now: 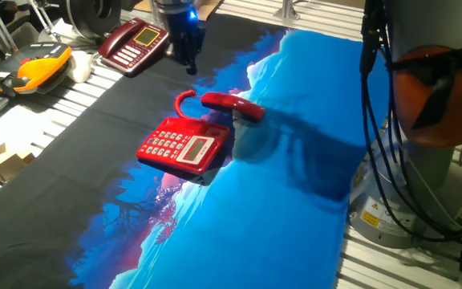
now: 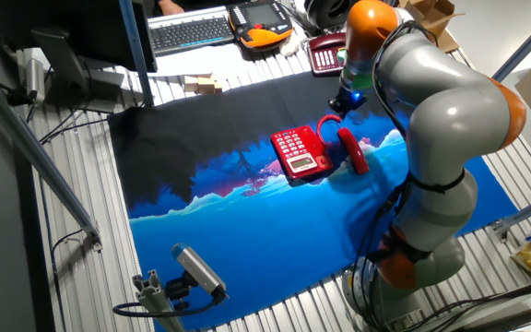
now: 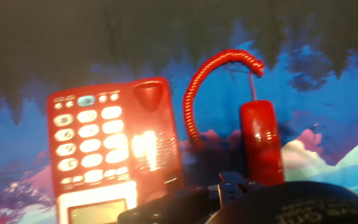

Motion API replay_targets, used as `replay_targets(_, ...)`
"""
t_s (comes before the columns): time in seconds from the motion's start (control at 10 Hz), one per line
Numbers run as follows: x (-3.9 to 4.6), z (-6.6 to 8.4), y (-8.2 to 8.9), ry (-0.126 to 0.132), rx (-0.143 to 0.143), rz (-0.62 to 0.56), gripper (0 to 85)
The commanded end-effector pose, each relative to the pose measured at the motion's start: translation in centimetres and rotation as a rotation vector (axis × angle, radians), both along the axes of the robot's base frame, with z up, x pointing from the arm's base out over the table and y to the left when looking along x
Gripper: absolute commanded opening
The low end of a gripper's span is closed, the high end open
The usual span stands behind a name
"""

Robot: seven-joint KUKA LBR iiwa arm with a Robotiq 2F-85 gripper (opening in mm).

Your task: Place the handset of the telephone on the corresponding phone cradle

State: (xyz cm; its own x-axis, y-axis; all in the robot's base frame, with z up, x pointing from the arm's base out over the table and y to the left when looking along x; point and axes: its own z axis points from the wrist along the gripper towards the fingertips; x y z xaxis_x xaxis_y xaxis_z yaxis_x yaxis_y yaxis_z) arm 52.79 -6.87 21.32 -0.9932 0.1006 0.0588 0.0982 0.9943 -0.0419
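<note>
Bright red telephone (image 1: 184, 147) sits on the printed black-and-blue cloth (image 1: 279, 201) near table centre, white buttons and grey display face up. Handset (image 1: 233, 105) is off the phone cradle (image 1: 207, 128), lying flat on the cloth at about 1 o'clock from the phone body in the one fixed view, just beside it, not touching the cradle as far as visible. Curly red cord (image 1: 184, 102) arcs from the handset's end back toward the phone's top edge.

In the other fixed view the telephone (image 2: 300, 152) has the handset (image 2: 352, 150) at its 3 o'clock, lying roughly parallel to the phone's side, cord loop (image 2: 328, 123) at 1 o'clock.

Gripper (image 1: 188, 53) hangs above the black part of the cloth at about 12 o'clock from the phone, apart from both phone and handset, a blue light lit above it. It holds nothing; whether the fingers are open or closed cannot be told.

Hand view: telephone (image 3: 107, 149) at 9 o'clock, handset (image 3: 261, 141) at 3 o'clock, cord (image 3: 213, 81) arching between them; bright glare on the keypad. Dark blurred hardware fills the bottom edge.

Darker maroon phone (image 1: 134, 44) rests on the slatted table (image 1: 70, 104) at 11 o'clock, well apart; a keyboard (image 2: 192, 31) lies at the far edge
</note>
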Motion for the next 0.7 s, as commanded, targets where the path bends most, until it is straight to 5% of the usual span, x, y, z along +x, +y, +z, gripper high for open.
replay_targets(0.0, 0.39, -0.2, -0.6, 0.002, 0.007, 0.009, 0.0)
replay_targets(0.2, 0.52, -1.2, -1.1, -0.005, 0.014, 0.024, 0.0)
replay_targets(0.6, -0.02, -5.7, -2.3, -0.041, -0.001, 0.111, 0.0)
